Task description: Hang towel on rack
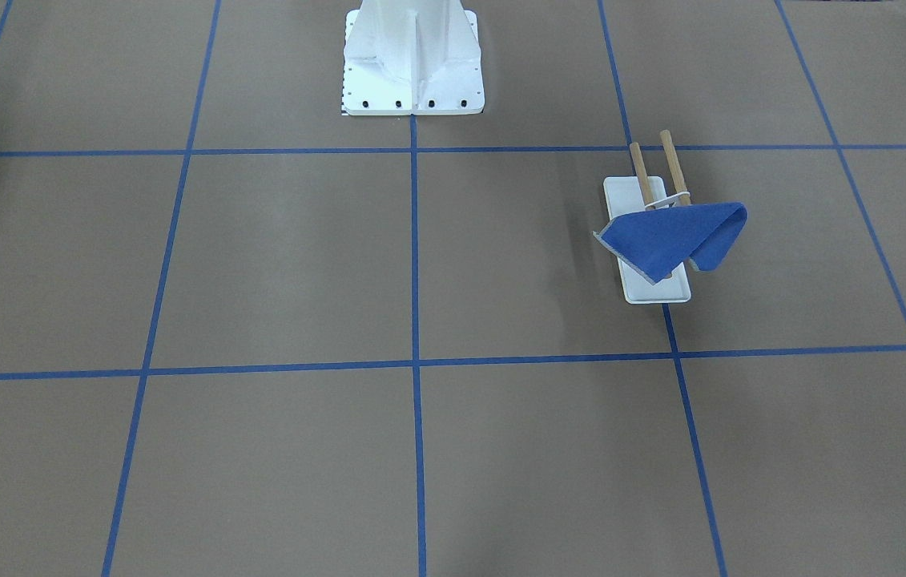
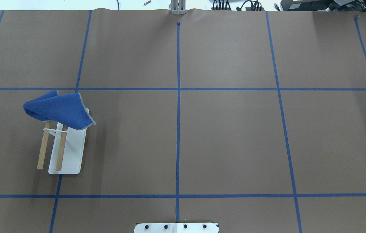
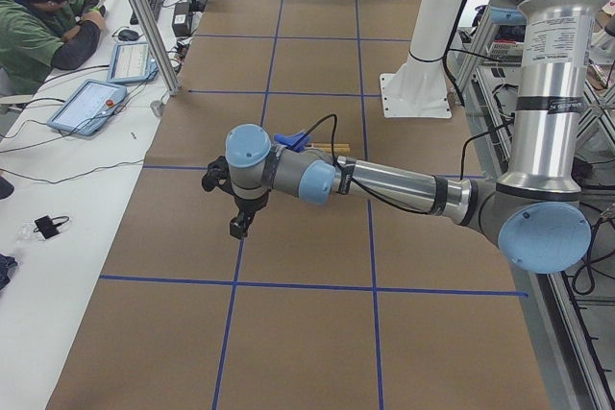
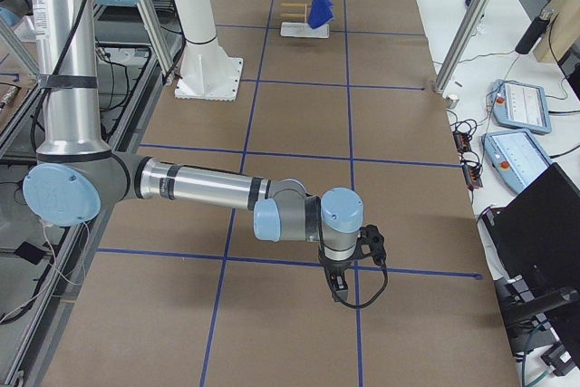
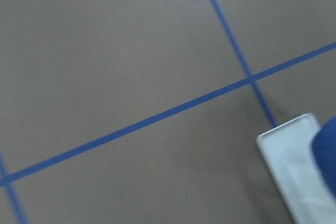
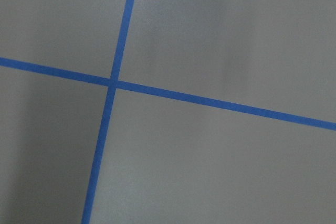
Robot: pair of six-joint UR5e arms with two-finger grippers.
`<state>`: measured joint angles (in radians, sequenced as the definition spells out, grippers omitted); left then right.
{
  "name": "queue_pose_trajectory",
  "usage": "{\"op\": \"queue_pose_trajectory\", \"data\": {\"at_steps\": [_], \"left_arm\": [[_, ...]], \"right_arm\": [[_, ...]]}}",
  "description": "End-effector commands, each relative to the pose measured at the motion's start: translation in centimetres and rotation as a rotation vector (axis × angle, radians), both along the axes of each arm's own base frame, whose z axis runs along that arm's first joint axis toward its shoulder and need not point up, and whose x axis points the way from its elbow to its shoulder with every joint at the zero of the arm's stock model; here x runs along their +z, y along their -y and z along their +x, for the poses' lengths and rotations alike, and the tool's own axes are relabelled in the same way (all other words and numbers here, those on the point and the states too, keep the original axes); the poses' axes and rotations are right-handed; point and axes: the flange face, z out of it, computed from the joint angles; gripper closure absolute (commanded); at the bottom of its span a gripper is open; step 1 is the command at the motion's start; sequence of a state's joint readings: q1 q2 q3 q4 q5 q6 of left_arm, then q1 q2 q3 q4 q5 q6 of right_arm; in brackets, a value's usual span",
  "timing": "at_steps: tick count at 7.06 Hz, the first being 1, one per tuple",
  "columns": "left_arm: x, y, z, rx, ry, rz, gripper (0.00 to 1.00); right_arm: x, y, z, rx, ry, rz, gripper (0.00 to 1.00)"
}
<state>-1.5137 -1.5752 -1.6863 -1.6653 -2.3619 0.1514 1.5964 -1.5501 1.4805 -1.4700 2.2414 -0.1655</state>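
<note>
Small royal-blue cloth towel (image 2: 58, 110) is draped over both wooden dowels of the white-based rack (image 2: 72, 152), at the end away from the robot, on the brown table (image 2: 228, 139). Hanging looks done, nothing obvious left. Left claw (image 3: 238, 226) and right claw (image 4: 337, 291) are apart from it; can't tell whether either is wide or narrow.

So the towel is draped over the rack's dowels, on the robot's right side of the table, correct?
No. The towel is draped over the dowels of the rack, but on the robot's left side of the table; see the overhead view.
</note>
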Motion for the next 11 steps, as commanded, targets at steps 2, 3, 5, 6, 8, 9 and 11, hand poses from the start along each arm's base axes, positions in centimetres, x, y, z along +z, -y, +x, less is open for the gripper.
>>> {"op": "queue_pose_trajectory", "data": {"at_steps": [2,3,5,6,8,9,11], "left_arm": [[9.7,-4.0,-4.7,-0.107,0.104,-0.148,0.01],[9.9,-5.2,-4.9,-0.111,0.099,-0.153,0.01],[10.2,-5.6,-4.9,-0.109,0.108,-0.158,0.01],[10.1,-5.9,-4.4,-0.096,0.099,-0.146,0.01],[9.9,-6.2,-4.4,-0.098,0.100,-0.144,0.01],[9.8,-6.2,-4.5,-0.098,0.100,-0.139,0.01],[9.5,-6.8,-4.5,-0.099,0.104,-0.135,0.01]], "right_arm": [[-3.0,1.1,0.5,0.007,-0.006,-0.026,0.00],[-3.6,1.2,0.5,0.007,-0.006,-0.012,0.00],[-4.1,1.2,0.5,0.007,-0.006,-0.003,0.00],[-4.2,1.3,0.4,0.005,-0.006,0.000,0.00],[-4.1,1.3,0.4,0.005,-0.006,0.000,0.00],[-4.0,1.2,0.4,0.004,-0.007,0.001,0.00],[-3.8,1.1,0.3,0.003,-0.006,0.000,0.00]]}}
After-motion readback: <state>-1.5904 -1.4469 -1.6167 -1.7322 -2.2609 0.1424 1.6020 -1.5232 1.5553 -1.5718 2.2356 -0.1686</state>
